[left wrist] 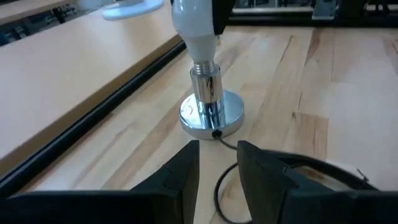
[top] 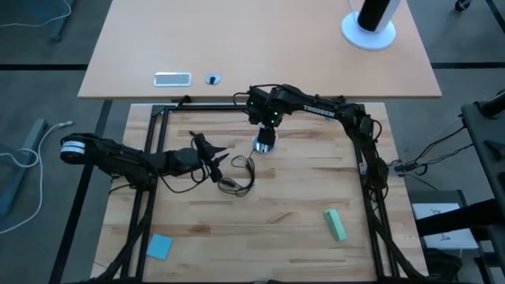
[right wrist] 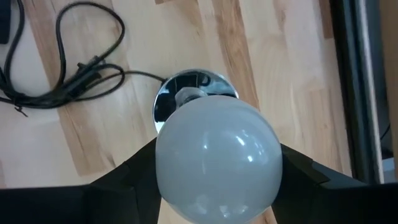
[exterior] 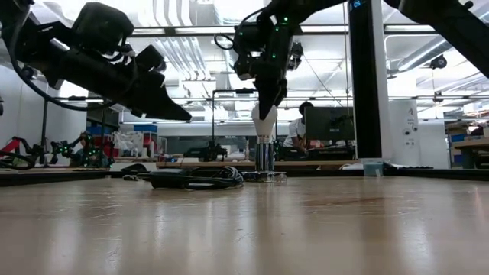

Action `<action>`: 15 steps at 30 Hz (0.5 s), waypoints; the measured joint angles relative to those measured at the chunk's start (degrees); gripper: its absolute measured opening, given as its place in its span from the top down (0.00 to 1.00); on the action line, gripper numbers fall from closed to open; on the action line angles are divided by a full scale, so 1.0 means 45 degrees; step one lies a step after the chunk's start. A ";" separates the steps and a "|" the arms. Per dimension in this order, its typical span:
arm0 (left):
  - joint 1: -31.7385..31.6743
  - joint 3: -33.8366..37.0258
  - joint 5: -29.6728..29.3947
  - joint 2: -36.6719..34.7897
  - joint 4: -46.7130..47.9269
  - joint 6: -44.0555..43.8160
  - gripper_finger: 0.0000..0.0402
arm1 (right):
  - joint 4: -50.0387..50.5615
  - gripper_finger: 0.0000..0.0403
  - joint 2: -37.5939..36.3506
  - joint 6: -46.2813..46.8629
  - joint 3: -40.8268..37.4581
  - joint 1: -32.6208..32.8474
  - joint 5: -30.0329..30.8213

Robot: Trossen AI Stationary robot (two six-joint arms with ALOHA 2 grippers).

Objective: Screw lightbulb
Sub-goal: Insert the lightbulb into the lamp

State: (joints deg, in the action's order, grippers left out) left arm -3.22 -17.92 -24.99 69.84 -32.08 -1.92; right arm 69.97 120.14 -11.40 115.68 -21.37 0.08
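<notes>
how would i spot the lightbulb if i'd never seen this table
Find the right arm reaching over the wooden table near its far edge. Its tool grips the lightbulb, upright over a round silver socket with a black cord. It is the only frosted white, pear-shaped thing there.

lightbulb (right wrist: 216,155) frosted white | socket (left wrist: 211,112) silver | cord (right wrist: 68,68) black

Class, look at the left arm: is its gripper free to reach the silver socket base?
Probably yes. The left gripper faces the socket base with only bare wood and the black cord between them.
</notes>
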 joint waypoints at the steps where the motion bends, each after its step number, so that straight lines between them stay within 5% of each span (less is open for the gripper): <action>1: 0.0000 0.0015 0.0000 -0.0020 0.0030 -0.0036 0.76 | -0.0025 0.48 0.0000 -0.0028 -0.0084 0.0000 0.0000; 15: 0.0000 -0.0009 0.0005 0.0049 -0.0048 -0.0081 0.72 | -0.0691 0.42 0.0000 -0.0180 -0.0636 0.0010 -0.0031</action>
State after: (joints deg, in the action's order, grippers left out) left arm -3.22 -17.96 -24.97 70.06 -32.29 -2.29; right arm 66.87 120.14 -12.21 112.81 -21.32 -0.06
